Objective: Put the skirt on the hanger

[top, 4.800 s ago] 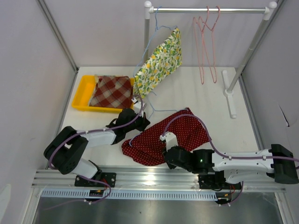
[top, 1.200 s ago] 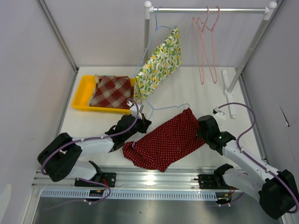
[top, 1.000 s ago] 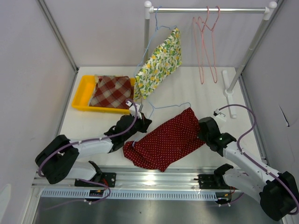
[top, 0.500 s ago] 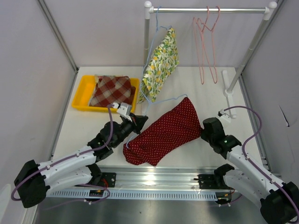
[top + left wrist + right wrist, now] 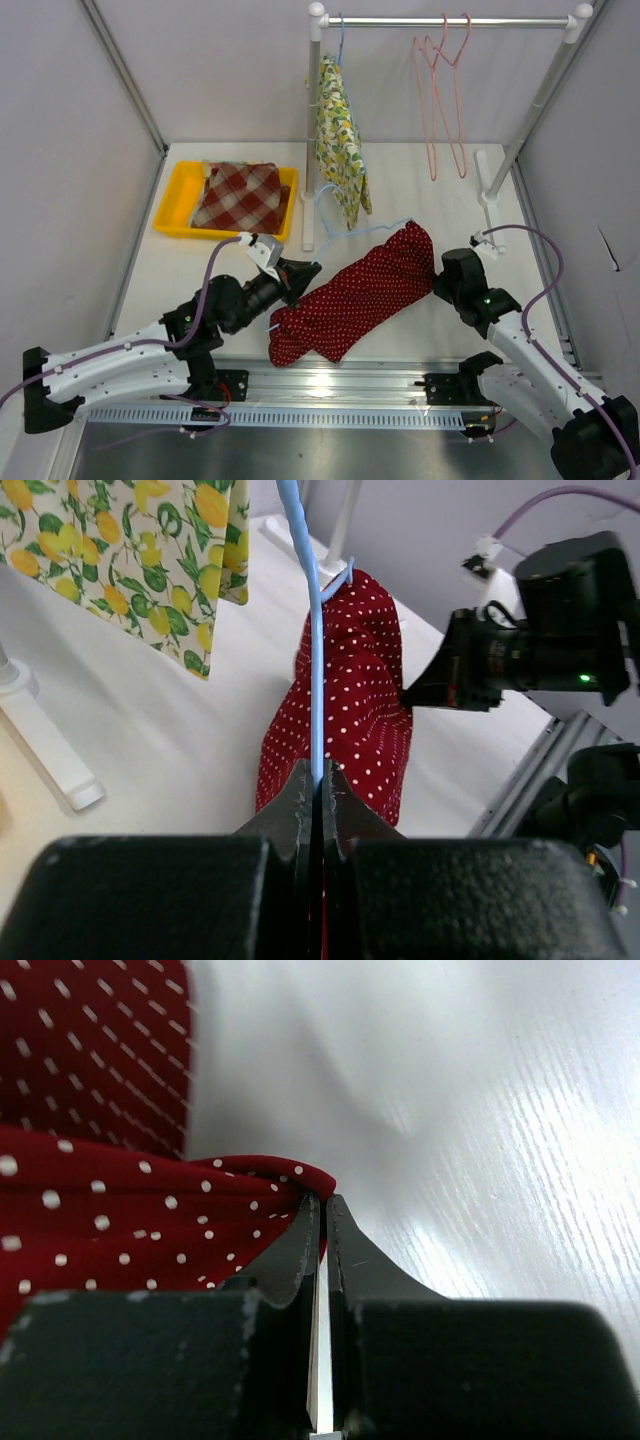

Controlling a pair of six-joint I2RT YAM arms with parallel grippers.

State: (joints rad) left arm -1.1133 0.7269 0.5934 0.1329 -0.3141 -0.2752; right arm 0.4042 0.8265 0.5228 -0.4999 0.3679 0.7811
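Note:
The red polka-dot skirt (image 5: 350, 295) is stretched aslant across the table's middle, and in the left wrist view the skirt (image 5: 350, 695) drapes beneath the wire. A thin light-blue hanger (image 5: 375, 225) runs along the skirt's upper end. My left gripper (image 5: 310, 270) is shut on that wire at the skirt's left side; the hanger (image 5: 312, 660) enters the closed left gripper (image 5: 318, 772). My right gripper (image 5: 438, 274) is shut on the skirt's right edge. In the right wrist view, a fold of skirt (image 5: 100, 1210) is pinched at the right gripper (image 5: 322, 1202).
A lemon-print garment (image 5: 340, 150) hangs from the rack rail (image 5: 450, 20) beside the white pole (image 5: 312, 170). Pink hangers (image 5: 440, 90) hang further right. A yellow tray (image 5: 172, 205) with plaid cloth (image 5: 240, 195) sits at the back left. The rack foot (image 5: 490, 200) lies at the right.
My left arm has swung out and lifted the hanger up. The skirt has bunched narrower. The lemon-print garment has dropped back to hang straight. My right gripper has shifted slightly right.

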